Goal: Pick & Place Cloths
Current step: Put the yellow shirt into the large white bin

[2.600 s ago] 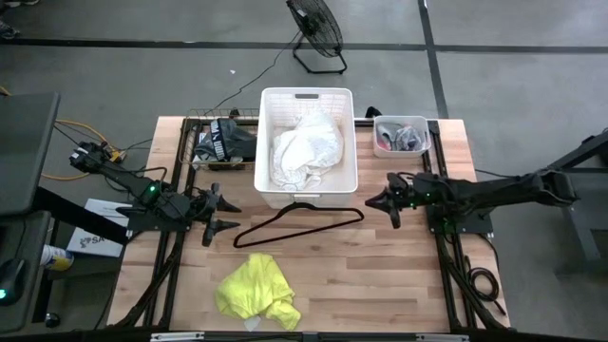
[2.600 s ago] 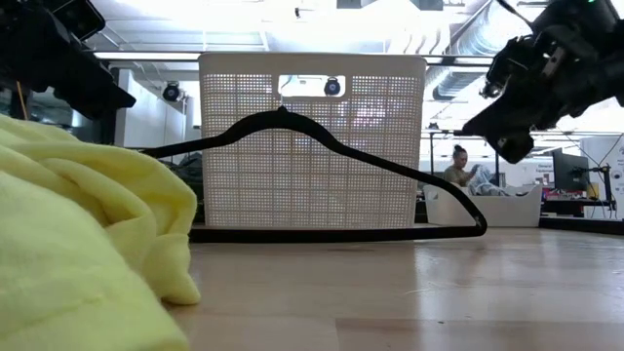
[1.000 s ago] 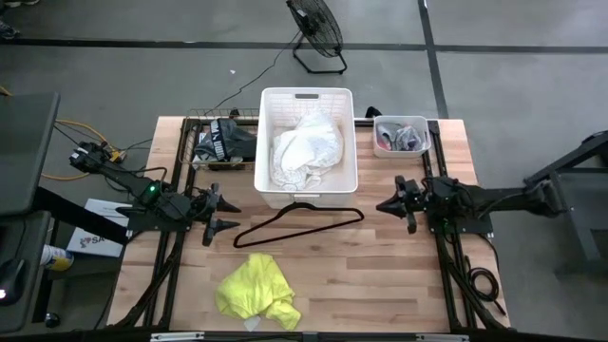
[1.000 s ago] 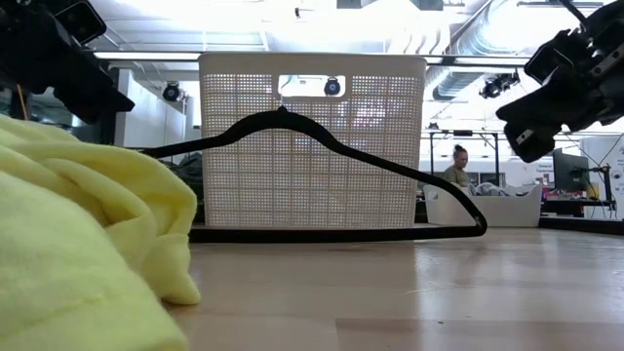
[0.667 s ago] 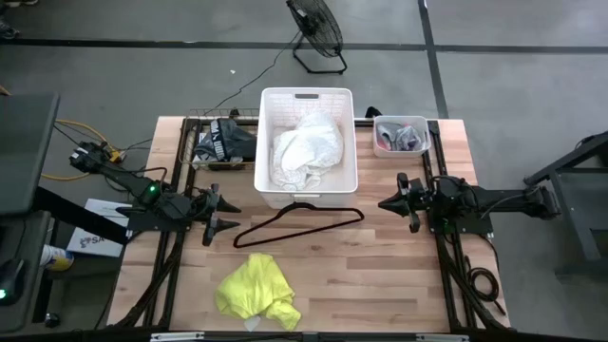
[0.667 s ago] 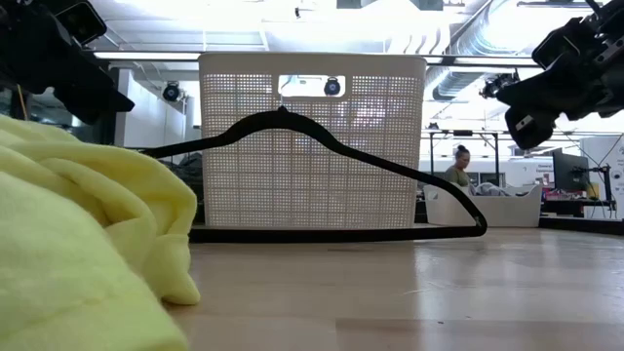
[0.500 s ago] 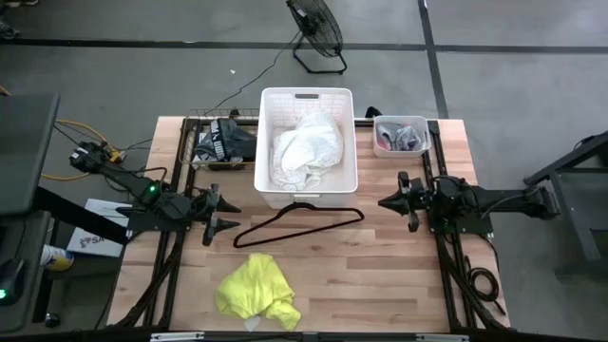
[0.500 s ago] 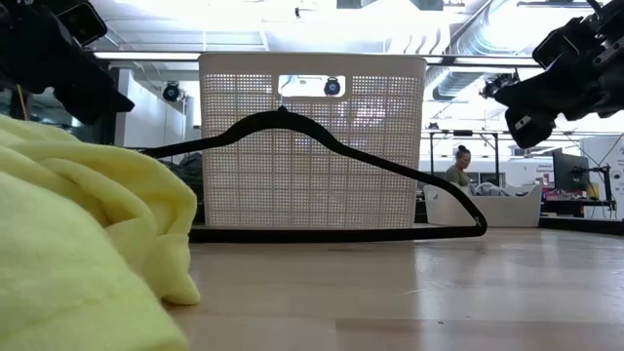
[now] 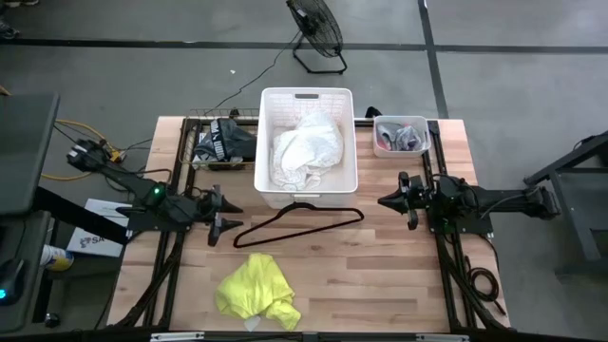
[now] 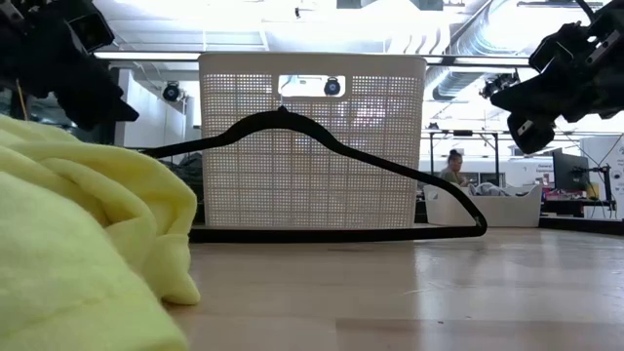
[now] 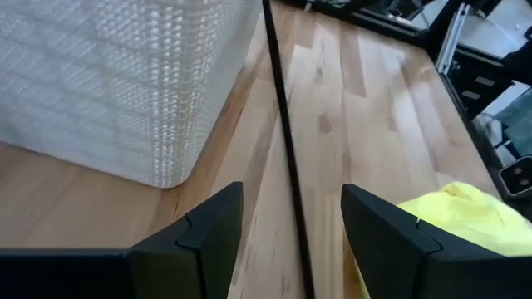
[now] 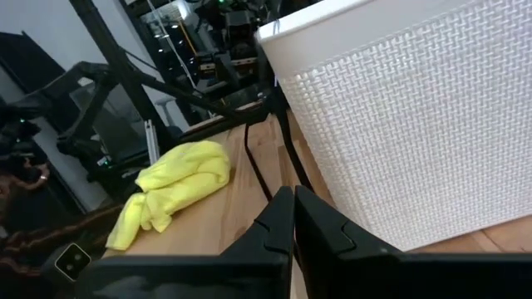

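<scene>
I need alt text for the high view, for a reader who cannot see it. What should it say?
A white basket holding a white cloth stands on a wooden table, with a black hanger just in front of it and a yellow cloth nearer the front edge. The left claw, open, and the right claw, shut, hang empty either side of the basket.

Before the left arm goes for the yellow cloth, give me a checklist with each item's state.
1. Left gripper open and empty: ok.
2. Yellow cloth lying free on the table, nothing on top: ok.
3. Hanger lies between left gripper and cloth: not ok, watch it.
4. Right gripper shut, empty, beside the basket, away from the cloth: ok.
5. White cloth already in the basket: ok.
6. Room left in the basket: cannot tell.
</scene>
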`<action>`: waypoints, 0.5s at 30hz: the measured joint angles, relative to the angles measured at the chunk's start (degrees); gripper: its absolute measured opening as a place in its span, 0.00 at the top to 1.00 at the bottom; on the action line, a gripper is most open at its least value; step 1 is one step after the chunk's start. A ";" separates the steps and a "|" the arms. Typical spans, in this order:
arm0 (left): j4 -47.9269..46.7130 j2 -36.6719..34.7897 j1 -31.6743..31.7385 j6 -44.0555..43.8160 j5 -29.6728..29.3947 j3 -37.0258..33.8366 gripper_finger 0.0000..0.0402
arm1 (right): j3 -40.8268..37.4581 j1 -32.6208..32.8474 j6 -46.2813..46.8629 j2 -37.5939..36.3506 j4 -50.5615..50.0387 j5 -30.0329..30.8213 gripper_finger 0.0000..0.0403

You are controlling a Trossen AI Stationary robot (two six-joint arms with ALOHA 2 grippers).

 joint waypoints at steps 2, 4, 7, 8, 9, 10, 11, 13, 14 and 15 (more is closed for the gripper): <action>0.60 2.20 0.00 0.19 1.06 1.36 0.50 | 0.00 0.00 0.05 0.00 0.00 0.00 0.99; 0.58 4.60 0.00 1.08 2.88 2.90 0.50 | 0.00 0.00 0.01 0.00 0.00 0.00 0.99; 0.43 8.91 0.00 2.28 7.27 5.50 0.50 | 0.00 -0.01 0.01 0.00 0.02 0.01 0.99; 0.41 10.59 0.00 2.67 8.93 6.41 0.50 | 0.00 -0.02 0.01 0.00 0.02 0.01 0.99; 0.46 12.22 0.00 3.04 10.49 7.17 0.50 | 0.00 0.00 0.01 0.00 0.02 0.14 0.99; 0.41 13.93 0.00 3.15 12.01 7.87 0.50 | 0.00 0.00 0.01 0.00 0.02 0.72 0.99; 0.13 15.66 0.00 3.16 13.21 8.56 0.50 | 0.00 -0.02 -0.01 0.02 -0.02 1.44 0.99; -0.23 19.08 -0.01 2.82 15.11 10.03 0.50 | 0.00 -0.02 -0.01 0.02 -0.06 2.01 0.99; -0.22 20.77 0.00 2.44 15.84 10.75 0.50 | 0.00 0.00 -0.01 0.02 -0.08 2.12 0.99; -0.21 22.44 -0.01 1.81 16.89 11.46 0.50 | 0.00 0.00 -0.01 0.02 -0.09 2.12 0.99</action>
